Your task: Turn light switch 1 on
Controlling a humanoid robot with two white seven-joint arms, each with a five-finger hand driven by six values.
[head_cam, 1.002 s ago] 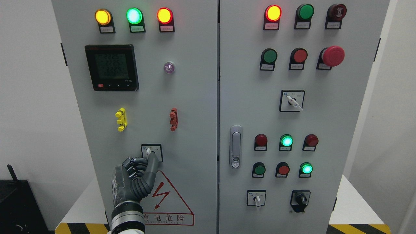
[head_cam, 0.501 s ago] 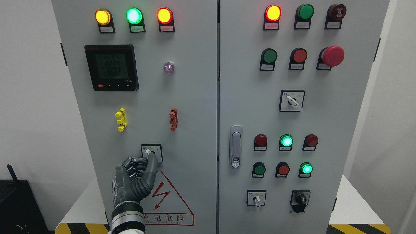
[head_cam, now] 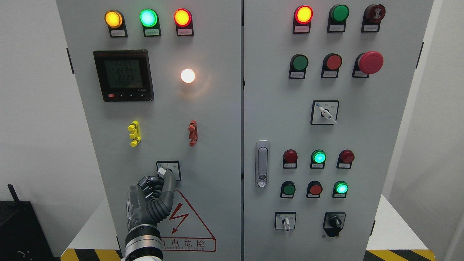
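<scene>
We see the left hand [head_cam: 152, 197] with fingers [head_cam: 168, 181] pinching the rotary switch [head_cam: 167, 170] at the cabinet's seven o'clock; its small stiff lever wants a firm sideways twist. The lamp [head_cam: 187, 75] glows.

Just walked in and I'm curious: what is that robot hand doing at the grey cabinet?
The robot's left hand is at a small rotary switch low on the cabinet's left door, fingers on its white knob. The round lamp above it glows bright white. No other robot hand is in view.
</scene>
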